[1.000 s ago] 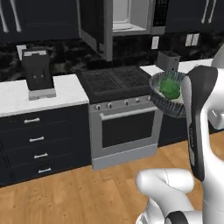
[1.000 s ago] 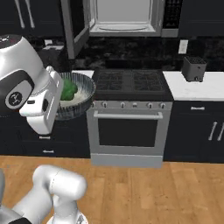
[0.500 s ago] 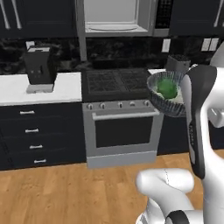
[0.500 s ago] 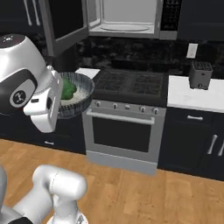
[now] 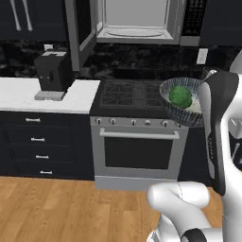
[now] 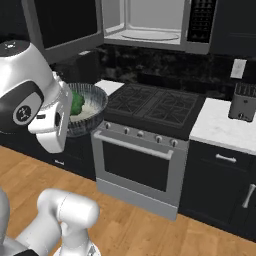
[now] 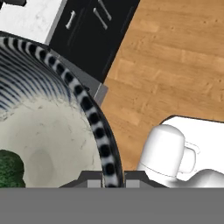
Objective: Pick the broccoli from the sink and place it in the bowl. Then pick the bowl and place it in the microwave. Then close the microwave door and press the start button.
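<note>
Hand view: gripper [image 7: 106, 179] clamps bowl [image 7: 52, 144] by rim, one finger either side. Broccoli [image 5: 180, 96] sits inside bowl, carried in air beside stove [image 5: 134, 94]. Step in hand: bowl to microwave [image 5: 137, 21]. Microwave door [image 5: 78, 30] stands open. Next calls for lift up to cavity, bowl kept level.

Ribbed glazed bowl [image 7: 94, 118]; wood-plank floor [image 7: 175, 65].

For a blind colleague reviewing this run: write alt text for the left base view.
A white robot arm holds a blue-grey bowl with a green broccoli inside, raised in front of a black stove. Above the stove, the microwave stands with its door swung open to the left. A dark coffee machine sits on the white counter at left.
</note>
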